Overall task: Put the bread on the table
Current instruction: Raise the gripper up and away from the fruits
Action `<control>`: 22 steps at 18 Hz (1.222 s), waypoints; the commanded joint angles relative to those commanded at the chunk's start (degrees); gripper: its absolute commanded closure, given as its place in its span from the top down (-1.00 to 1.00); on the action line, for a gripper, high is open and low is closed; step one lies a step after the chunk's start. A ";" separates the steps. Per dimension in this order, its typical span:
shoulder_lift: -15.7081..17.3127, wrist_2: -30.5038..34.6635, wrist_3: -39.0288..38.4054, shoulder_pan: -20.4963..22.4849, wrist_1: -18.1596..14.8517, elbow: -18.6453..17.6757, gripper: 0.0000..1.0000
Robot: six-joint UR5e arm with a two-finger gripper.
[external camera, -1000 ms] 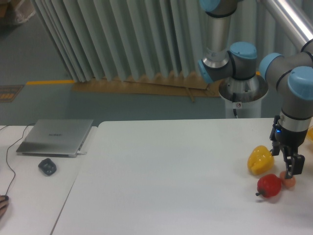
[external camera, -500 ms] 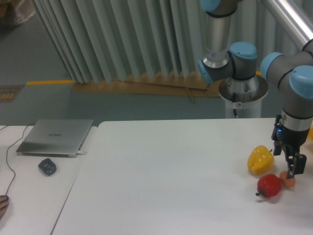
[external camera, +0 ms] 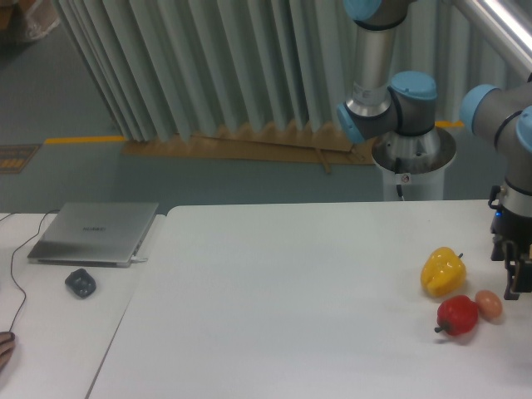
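Note:
The bread is not visible in this frame. My gripper hangs well above the white table at the far right, partly cut off by the frame edge. One dark finger shows just right of a small brown egg-shaped thing, apart from it. The other finger shows too, and the jaws are open. Nothing shows between the fingers.
A yellow bell pepper and a red fruit lie left of the gripper. A grey laptop and a dark mouse sit on the side desk at left. The arm's base stands behind the table.
The gripper has moved right, away from above the egg-shaped thing, toward the frame edge. The pepper, red fruit and egg-shaped thing have not moved.

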 joint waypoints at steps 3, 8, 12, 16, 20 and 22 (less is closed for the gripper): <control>-0.26 -0.26 2.97 0.79 1.58 -0.27 1.00; -0.09 -0.18 8.61 1.94 2.46 0.26 1.00; 0.09 -0.88 9.32 1.94 2.72 0.00 1.00; 0.00 -4.22 12.56 3.69 2.64 2.01 1.00; 0.00 -3.87 21.06 6.15 2.38 4.03 1.00; -0.18 -3.87 29.75 7.03 2.29 4.04 1.00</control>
